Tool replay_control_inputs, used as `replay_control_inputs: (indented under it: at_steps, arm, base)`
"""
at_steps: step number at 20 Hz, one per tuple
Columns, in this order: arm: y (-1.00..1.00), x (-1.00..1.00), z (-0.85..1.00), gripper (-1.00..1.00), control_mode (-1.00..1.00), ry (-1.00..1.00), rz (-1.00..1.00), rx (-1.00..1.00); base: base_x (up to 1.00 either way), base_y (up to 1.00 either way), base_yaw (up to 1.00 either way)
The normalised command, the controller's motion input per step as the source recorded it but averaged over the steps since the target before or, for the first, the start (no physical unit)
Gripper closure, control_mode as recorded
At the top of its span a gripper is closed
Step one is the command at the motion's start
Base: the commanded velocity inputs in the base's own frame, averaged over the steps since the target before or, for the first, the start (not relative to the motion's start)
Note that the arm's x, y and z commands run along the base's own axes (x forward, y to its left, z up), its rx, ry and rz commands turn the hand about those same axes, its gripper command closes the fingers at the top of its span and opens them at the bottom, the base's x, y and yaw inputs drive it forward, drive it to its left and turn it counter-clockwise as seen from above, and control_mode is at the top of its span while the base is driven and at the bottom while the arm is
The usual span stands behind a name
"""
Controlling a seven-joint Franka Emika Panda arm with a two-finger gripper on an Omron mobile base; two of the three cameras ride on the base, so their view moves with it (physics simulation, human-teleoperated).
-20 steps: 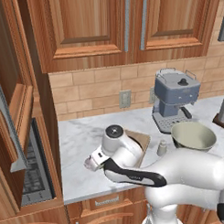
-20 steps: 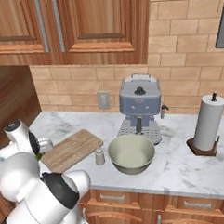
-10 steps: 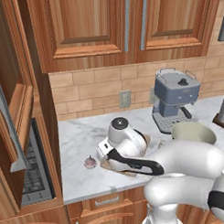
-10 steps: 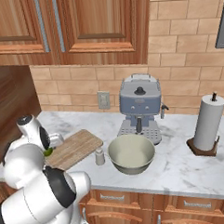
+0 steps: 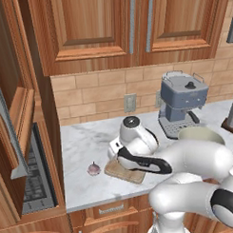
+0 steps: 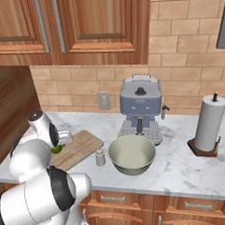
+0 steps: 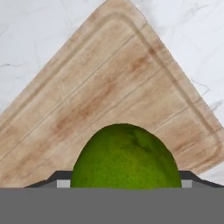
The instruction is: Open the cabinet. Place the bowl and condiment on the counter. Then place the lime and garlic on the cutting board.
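Observation:
My gripper point(image 7: 125, 182) is shut on the bright green lime point(image 7: 126, 156), just above the light-wood cutting board point(image 7: 100, 96). From the right, the lime point(image 6: 56, 148) sits over the near left corner of the board point(image 6: 79, 148). The garlic point(image 5: 93, 169) lies on the marble counter point(image 5: 86, 141), left of the board point(image 5: 124, 172). The bowl point(image 6: 132, 153) stands on the counter to the right of the board, and the small condiment shaker point(image 6: 101, 157) stands between them. The cabinet door point(image 5: 11, 117) on the left hangs open.
A grey coffee machine point(image 6: 140, 108) stands against the brick wall behind the bowl. A paper-towel roll point(image 6: 208, 126) is at the right. The counter's front edge runs close under the board, and shut wall cabinets point(image 5: 129, 27) hang overhead.
The arm has swung right with the lime, from the counter's left part to over the cutting board. The garlic, earlier hidden behind the hand, now shows on the counter.

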Motion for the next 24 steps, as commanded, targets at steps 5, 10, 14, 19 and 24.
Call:
replay_control_inputs:
  at_steps: [5, 10, 14, 19, 24]
  arm:
    - [-0.33, 0.17, 0.0, 1.0, -1.0, 0.0, -0.06, 0.0]
    - [-0.29, 0.2, 0.0, 1.0, -1.0, 0.0, -0.06, 0.0]
    - [-0.19, 0.24, -0.09, 1.0, -1.0, 0.02, -0.05, 0.0]
    - [0.0, 0.35, -0.19, 1.0, -1.0, 0.0, 0.0, 0.05]
    - [0.0, 0.35, -0.1, -1.0, -1.0, 0.0, 0.0, 0.06]
  base:
    - [0.0, 0.0, 0.0]
    - [0.0, 0.0, 0.0]
    - [0.0, 0.0, 0.0]
    - [0.0, 0.0, 0.0]
    - [0.0, 0.0, 0.0]
